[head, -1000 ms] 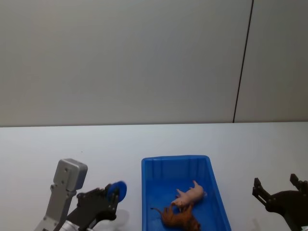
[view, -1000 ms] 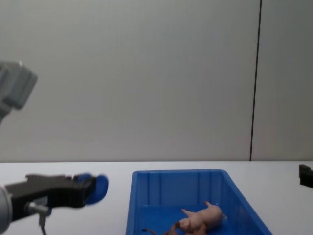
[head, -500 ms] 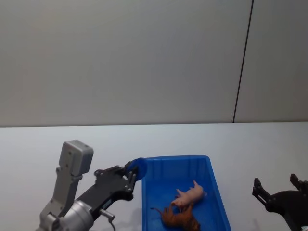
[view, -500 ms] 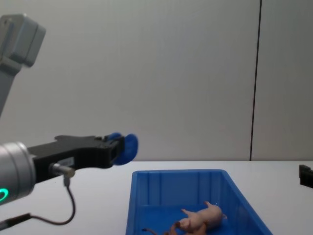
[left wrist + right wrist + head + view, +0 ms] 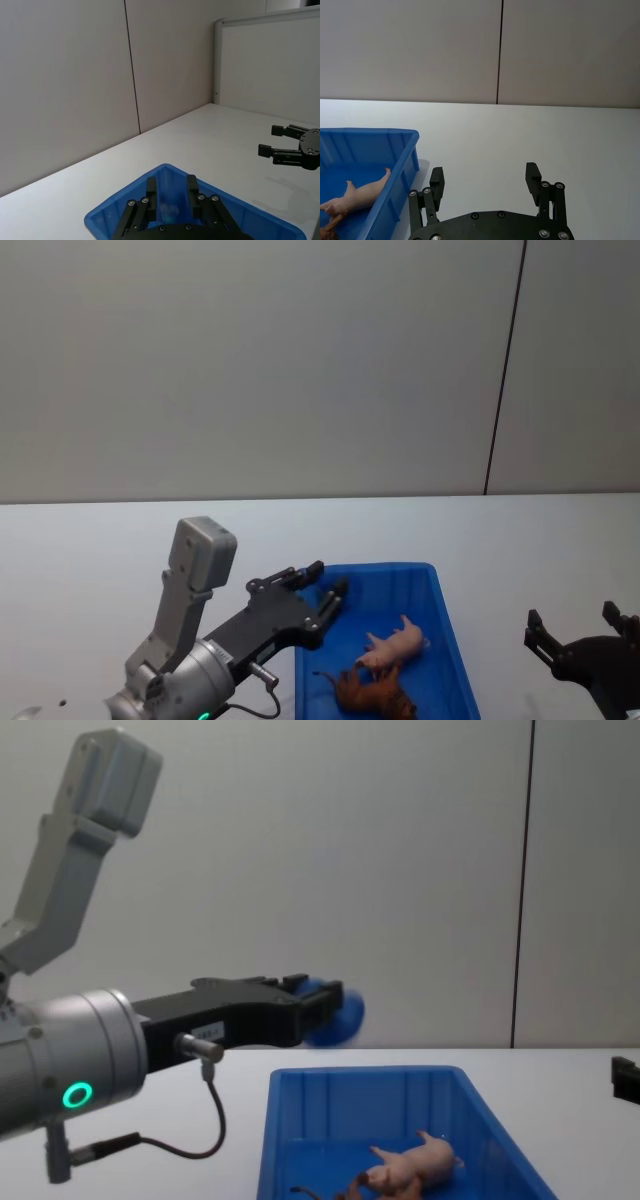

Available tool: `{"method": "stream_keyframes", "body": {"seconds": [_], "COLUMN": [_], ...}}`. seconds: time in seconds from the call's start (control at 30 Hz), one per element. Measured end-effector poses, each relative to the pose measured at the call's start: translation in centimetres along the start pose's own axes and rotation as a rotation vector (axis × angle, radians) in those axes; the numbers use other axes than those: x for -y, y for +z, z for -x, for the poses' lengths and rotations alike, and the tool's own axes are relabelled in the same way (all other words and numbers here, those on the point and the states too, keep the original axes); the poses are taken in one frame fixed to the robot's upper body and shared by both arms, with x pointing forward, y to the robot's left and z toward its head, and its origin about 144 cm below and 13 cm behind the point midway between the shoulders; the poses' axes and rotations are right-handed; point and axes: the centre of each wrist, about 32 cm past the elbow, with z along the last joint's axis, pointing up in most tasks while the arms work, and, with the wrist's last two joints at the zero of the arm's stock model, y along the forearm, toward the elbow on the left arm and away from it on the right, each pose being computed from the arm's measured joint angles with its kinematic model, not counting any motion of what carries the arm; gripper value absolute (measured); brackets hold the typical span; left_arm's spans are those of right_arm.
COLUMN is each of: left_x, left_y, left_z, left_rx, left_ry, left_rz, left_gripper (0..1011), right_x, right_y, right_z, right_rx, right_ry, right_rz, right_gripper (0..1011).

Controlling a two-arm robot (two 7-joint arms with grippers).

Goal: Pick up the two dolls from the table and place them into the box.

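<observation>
Dolls of the task, the pink pig and the brown animal, already lie inside the blue box, the pig near the middle of its floor and the brown one touching it toward the box's near end; neither remains on the tabletop. What has changed is the left arm: a second ago the left gripper sat low over the tabletop to the left of the box, and it has since swung up and across, so that it now hovers above the box's far left corner. Its fingers are a little apart, and a small blue object shows at the fingertips in the chest view; whether the fingers pinch it or have let it go cannot be told. The right gripper stays spread and empty above the tabletop just right of the box, unmoved. With both dolls in the box, the task itself looks done, and the left arm's carry seems to concern this extra blue object, probably bound for the box as well.
</observation>
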Motion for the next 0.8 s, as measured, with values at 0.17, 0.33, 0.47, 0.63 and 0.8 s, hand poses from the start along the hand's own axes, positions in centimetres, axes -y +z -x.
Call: {"method": "stream_keyframes", "body": {"seconds": [0.17,0.33,0.47,0.63,0.8], "left_x": [0.6,1.0,1.2,1.4,1.5], "left_y": [0.0,0.0,0.0,0.0,0.0], "left_z": [0.1,0.2,0.2,0.2,0.3], "left_rx": [-0.001,-0.001,-0.001,-0.001,-0.001], "left_ry": [-0.026,-0.042,-0.052,-0.06,-0.065], "left_rz": [0.003,0.005,0.006,0.007,0.007], "left_gripper": [486,618,758,929,1001], "right_x": [0.0,0.0,0.0,0.0,0.0], "right_y": [0.0,0.0,0.0,0.0,0.0], "right_z": [0.0,0.0,0.0,0.0,0.0], "right_rx": [0.0,0.0,0.0,0.0,0.0], "right_ry": [0.0,0.0,0.0,0.0,0.0], "right_rz": [0.0,0.0,0.0,0.0,0.0], "right_gripper": [1001,1001,1001,1001,1001]}}
